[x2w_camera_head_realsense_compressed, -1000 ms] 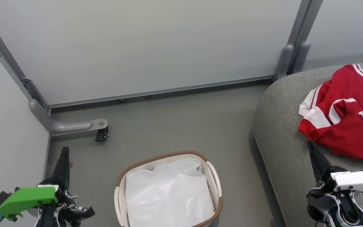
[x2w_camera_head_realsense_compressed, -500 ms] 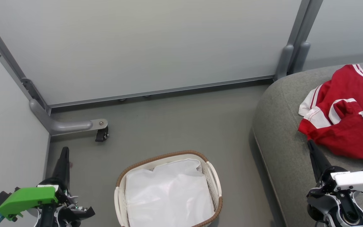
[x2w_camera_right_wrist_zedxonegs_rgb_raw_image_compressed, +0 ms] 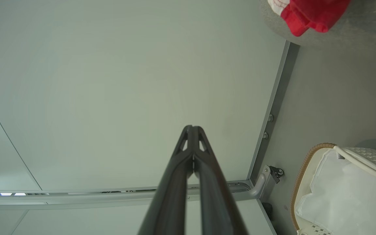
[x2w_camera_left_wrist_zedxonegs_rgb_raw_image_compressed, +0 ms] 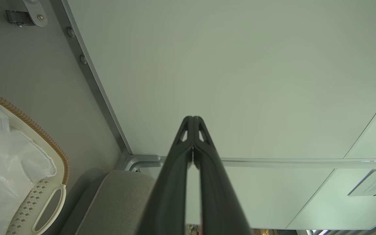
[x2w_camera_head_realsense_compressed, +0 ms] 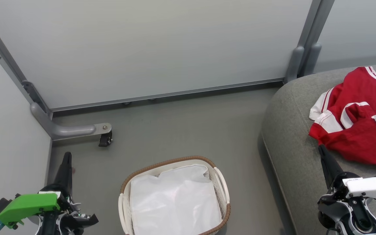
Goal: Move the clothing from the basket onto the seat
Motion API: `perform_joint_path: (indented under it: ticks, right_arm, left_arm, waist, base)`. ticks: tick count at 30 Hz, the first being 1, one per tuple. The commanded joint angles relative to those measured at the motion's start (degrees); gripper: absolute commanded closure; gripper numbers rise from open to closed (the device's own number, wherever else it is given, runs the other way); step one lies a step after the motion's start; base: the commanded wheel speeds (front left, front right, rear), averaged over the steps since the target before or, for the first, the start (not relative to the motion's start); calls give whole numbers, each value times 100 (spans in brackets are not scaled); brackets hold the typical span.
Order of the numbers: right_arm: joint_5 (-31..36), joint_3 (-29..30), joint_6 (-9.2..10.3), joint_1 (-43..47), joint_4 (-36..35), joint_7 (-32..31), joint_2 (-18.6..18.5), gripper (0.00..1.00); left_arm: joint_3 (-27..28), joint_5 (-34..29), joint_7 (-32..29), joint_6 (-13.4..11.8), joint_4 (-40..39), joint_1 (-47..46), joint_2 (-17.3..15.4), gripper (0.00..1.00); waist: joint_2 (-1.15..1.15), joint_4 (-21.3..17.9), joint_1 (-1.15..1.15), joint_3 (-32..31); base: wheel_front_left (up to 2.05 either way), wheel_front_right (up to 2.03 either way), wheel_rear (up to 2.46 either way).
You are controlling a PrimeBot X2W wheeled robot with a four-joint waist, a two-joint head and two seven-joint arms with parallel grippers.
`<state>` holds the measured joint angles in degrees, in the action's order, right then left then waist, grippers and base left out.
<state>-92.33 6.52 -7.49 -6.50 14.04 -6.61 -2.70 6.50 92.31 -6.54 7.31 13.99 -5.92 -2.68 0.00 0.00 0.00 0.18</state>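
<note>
Head view: the clothing (x2w_camera_head_realsense_compressed: 361, 130) lies in a rumpled red-and-white heap on the seat (x2w_camera_head_realsense_compressed: 289, 137) at the right. The basket (x2w_camera_head_realsense_compressed: 168, 162), on the floor (x2w_camera_head_realsense_compressed: 181, 130) near the centre, holds its white liner (x2w_camera_head_realsense_compressed: 175, 202). The left tool (x2w_camera_head_realsense_compressed: 66, 156) and the right tool (x2w_camera_head_realsense_compressed: 321, 148) point forward, both empty.

Left wrist view: the two fingers (x2w_camera_left_wrist_zedxonegs_rgb_raw_image_compressed: 175, 182) meet at their tips with nothing between them.

Right wrist view: the same, the fingers pressed together on nothing.

The garment looks light, soft and limp. A pinch on a raised fold would likely hold it, and it would drape and trail when lifted.
</note>
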Motion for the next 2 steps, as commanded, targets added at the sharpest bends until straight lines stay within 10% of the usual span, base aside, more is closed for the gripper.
perform_joint_path:
  ticks: [1, 2]
  right_arm:
    - [-19, 11, 0, 60, -18, -6, -34, 100]
    - [-19, 11, 0, 60, -18, -6, -34, 100]
  left_arm:
    - [12, 21, -18, 35, -8, -60, -38, 100]
    - [12, 21, -18, 35, -8, -60, -38, 100]
  waist:
    - [0, 0, 0, 0]
    - [0, 0, 0, 0]
  base:
    - [0, 0, 0]
    - [0, 0, 0]
